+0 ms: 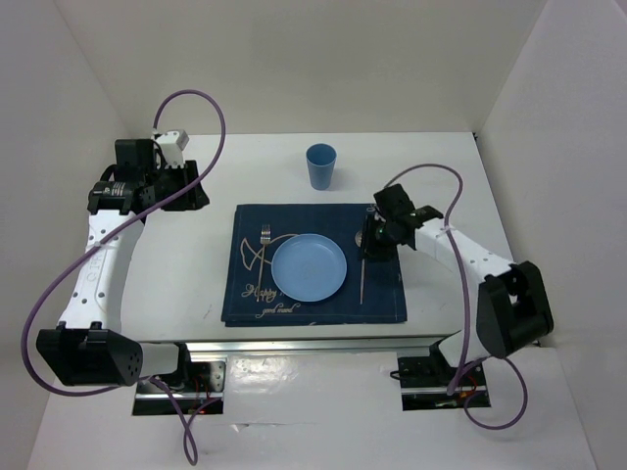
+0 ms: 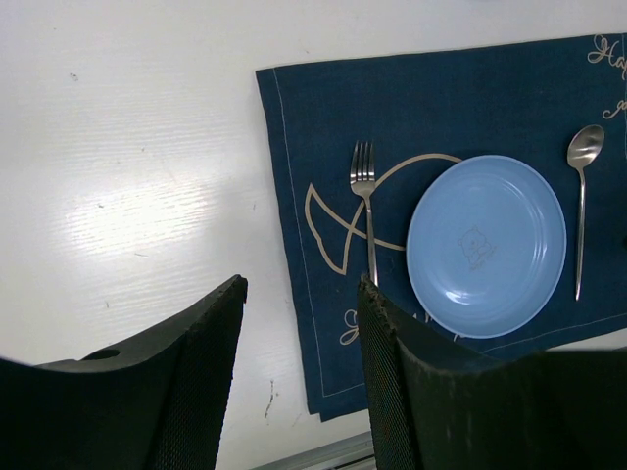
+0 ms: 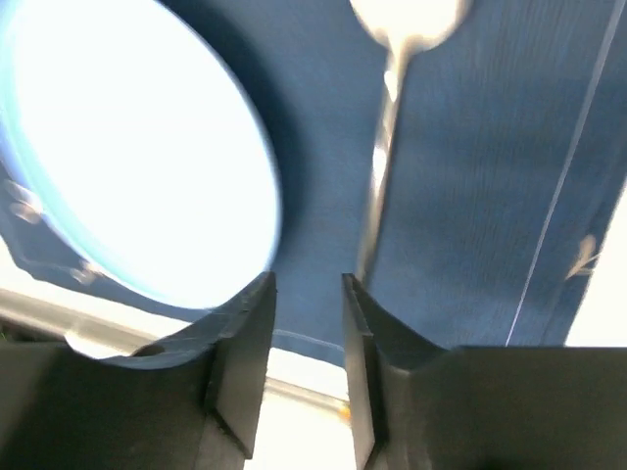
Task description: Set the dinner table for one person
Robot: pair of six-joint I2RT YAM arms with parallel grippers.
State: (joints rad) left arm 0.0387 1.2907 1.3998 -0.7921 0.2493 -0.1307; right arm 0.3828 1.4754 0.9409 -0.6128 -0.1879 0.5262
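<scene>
On the white dinner table point(image 1: 441, 171) lies a dark blue placemat point(image 1: 313, 294) holding a light blue plate point(image 1: 308, 266), a fork point(image 1: 264, 245) to its left and a spoon point(image 1: 362, 272) to its right. My right gripper point(image 1: 372, 238) hovers over the spoon's bowl end. In the right wrist view its jaws point(image 3: 306, 294) stand open with a narrow gap and nothing between them, with the blurred spoon point(image 3: 384, 157) and the plate point(image 3: 137, 157) below. My left gripper point(image 1: 188, 186) is at the back left, off the mat, open and empty point(image 2: 302, 294). The left wrist view looks across at the fork point(image 2: 364, 196), plate point(image 2: 487, 245) and spoon point(image 2: 580, 196).
A light blue cup point(image 1: 320, 165) stands upright on the table behind the placemat. White walls enclose the table on three sides. A metal rail point(image 1: 313, 345) runs along the near edge between the arm bases.
</scene>
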